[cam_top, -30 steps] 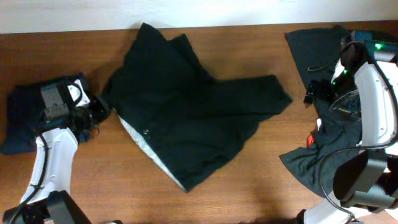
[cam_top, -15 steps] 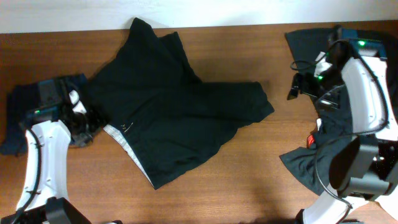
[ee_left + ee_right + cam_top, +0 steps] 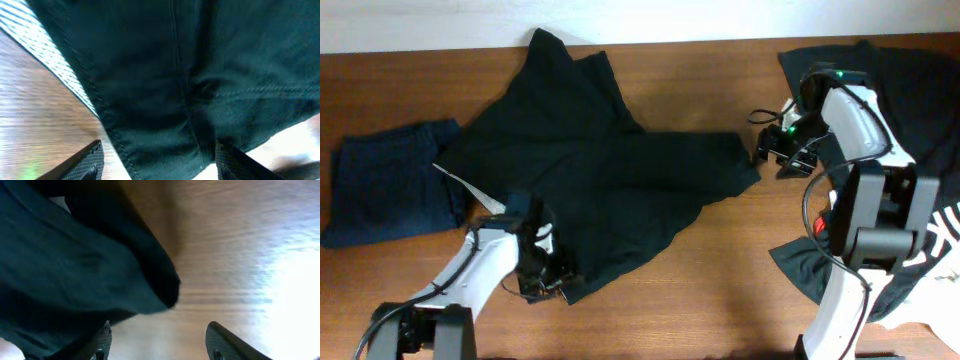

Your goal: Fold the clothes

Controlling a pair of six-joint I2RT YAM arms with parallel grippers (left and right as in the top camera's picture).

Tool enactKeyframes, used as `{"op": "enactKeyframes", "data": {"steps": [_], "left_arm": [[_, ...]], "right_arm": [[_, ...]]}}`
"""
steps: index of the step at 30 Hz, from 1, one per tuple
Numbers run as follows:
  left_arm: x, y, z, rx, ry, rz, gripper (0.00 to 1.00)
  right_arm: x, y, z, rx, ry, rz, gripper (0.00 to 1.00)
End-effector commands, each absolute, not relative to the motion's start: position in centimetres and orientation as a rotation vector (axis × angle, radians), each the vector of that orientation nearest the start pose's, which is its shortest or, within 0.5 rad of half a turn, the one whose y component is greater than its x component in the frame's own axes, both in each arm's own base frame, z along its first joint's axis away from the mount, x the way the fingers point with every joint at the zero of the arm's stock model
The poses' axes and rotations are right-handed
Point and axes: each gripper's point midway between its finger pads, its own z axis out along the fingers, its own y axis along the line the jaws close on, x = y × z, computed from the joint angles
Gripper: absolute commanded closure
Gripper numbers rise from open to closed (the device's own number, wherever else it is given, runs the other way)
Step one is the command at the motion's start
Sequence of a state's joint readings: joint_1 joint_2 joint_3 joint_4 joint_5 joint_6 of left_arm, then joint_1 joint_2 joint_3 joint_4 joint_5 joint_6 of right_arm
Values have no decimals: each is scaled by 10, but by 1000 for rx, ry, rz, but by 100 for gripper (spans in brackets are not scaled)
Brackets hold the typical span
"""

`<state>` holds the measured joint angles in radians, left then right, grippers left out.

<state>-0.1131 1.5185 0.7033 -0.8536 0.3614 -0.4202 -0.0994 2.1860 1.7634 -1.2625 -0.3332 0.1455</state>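
A large black garment lies spread over the middle of the table, with pale striped lining showing at its left edge. My left gripper is at its near hem and open. In the left wrist view the hem lies between the spread fingers. My right gripper is open just right of the garment's right corner. In the right wrist view that corner lies beyond the fingertips, and bare wood shows between the jaws. A folded navy garment lies at far left.
More dark clothes are heaped at the table's right side under the right arm, one with white lettering and a small red patch. Bare wood shows along the front. The wall runs along the far edge.
The left arm let go of the garment's left edge and moved to its near hem, jaws now spread. The right arm moved left to the garment's right corner. The garment slid left.
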Motion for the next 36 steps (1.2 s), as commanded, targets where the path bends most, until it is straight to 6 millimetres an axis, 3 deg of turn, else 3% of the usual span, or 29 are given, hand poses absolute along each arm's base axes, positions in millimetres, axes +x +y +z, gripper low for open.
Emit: {"op": "enactKeyframes", "data": {"steps": [1, 5, 10, 11, 13, 16, 19, 23, 28, 33, 36], "left_arm": [[177, -90, 5, -518, 3266, -559, 29], [174, -90, 3, -509, 3274, -551, 26], [174, -90, 3, -509, 3274, -551, 25], [174, -90, 3, -509, 3274, -551, 25], [175, -91, 3, -507, 3269, -553, 25], [183, -91, 2, -489, 3235, -558, 26], [196, -86, -1, -471, 3188, -505, 33], [217, -84, 0, -446, 3109, -489, 34], [260, -73, 20, -484, 2975, -505, 34], [312, -50, 43, -541, 2773, -521, 34], [326, -47, 48, -529, 2710, -526, 34]], "right_arm": [[393, 36, 31, 373, 3239, 581, 36], [392, 41, 13, 361, 3252, 580, 36], [388, 34, -11, 416, 3257, 507, 46], [387, 34, -15, 413, 3251, 507, 56], [388, 33, -20, 412, 3243, 500, 96], [386, 3, -7, 507, 3244, 375, 96], [374, -42, 25, 759, 3206, 235, 96], [332, -77, 73, 920, 3223, 145, 96], [285, -79, 96, 915, 3387, -17, 96], [255, -60, 84, 829, 3536, -117, 96], [242, -53, 78, 842, 3538, -137, 96]]}}
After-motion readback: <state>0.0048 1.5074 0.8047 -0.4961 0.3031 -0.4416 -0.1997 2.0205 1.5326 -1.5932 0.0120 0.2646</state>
